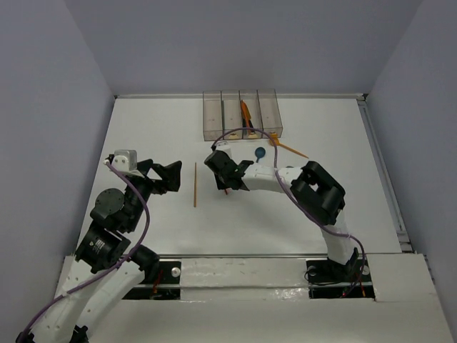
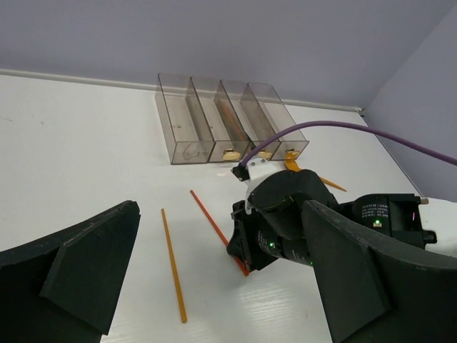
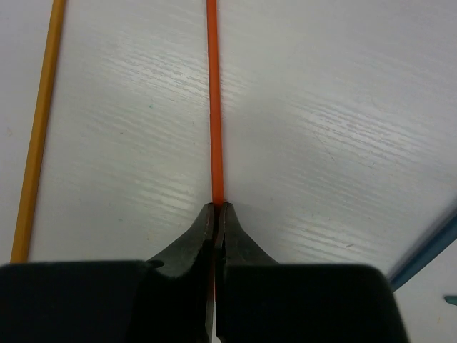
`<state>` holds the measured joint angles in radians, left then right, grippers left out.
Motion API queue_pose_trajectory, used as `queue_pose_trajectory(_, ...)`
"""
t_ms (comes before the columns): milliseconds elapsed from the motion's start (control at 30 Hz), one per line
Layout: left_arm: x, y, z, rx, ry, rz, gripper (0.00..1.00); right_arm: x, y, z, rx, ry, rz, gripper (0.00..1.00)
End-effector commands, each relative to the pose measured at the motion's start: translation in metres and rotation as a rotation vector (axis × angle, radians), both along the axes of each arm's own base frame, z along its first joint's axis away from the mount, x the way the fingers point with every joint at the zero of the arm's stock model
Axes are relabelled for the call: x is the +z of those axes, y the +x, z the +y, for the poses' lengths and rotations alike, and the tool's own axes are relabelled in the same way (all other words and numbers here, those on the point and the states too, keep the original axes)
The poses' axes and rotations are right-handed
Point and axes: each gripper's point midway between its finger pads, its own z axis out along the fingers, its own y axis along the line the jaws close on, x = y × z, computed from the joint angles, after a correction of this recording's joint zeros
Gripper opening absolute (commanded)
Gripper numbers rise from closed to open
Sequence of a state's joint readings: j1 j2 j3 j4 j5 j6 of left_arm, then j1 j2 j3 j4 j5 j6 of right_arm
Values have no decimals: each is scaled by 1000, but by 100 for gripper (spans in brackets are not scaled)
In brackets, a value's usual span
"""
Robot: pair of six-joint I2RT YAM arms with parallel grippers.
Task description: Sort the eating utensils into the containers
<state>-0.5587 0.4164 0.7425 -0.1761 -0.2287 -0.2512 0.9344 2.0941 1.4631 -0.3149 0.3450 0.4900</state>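
The right pincer (image 3: 216, 209) is squeezed shut on the red stick (image 3: 213, 107). Its two black tips pinch the stick partway along, with no gap between them. Most of the stick runs straight out in front of the tips and lies flat on the white table (image 1: 143, 128).

The orange stick (image 1: 195, 184) lies beside the red one, close to it but not touching. In the top view it sits between the two pincers. No tip touches it.

The left pincer (image 1: 178, 177) is open as wide as it goes and holds nothing. It hangs over the table, just to the left of the orange stick, and points toward the right pincer.

The bins (image 1: 213, 121) stand in a row of four at the far side of the table, well away from both sticks. The third bin from the left has orange pieces (image 1: 245, 113) in it. A blue spoon (image 1: 260, 152) lies on the table just in front of the bins, next to the right arm. Another orange piece (image 1: 289, 147) lies by the right front corner of the bins.
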Motion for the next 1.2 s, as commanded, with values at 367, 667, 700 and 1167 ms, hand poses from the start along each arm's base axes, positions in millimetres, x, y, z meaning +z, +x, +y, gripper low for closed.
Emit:
queue_pose_trajectory(367, 11, 0, 11, 50, -19, -46, 99, 126, 45, -2, 61, 233, -148, 0)
queue_pose_trajectory(667, 10, 1, 14, 65, -18, -45, 99, 167, 148, -6, -54, 414, -239, 0)
queue_pose_trajectory(700, 11, 1, 14, 68, -19, -44, 99, 171, 157, -4, -62, 431, -247, 0)
queue_pose_trajectory(1167, 6, 6, 12, 67, -4, -27, 99, 163, 247, 33, -138, 632, -259, 0)
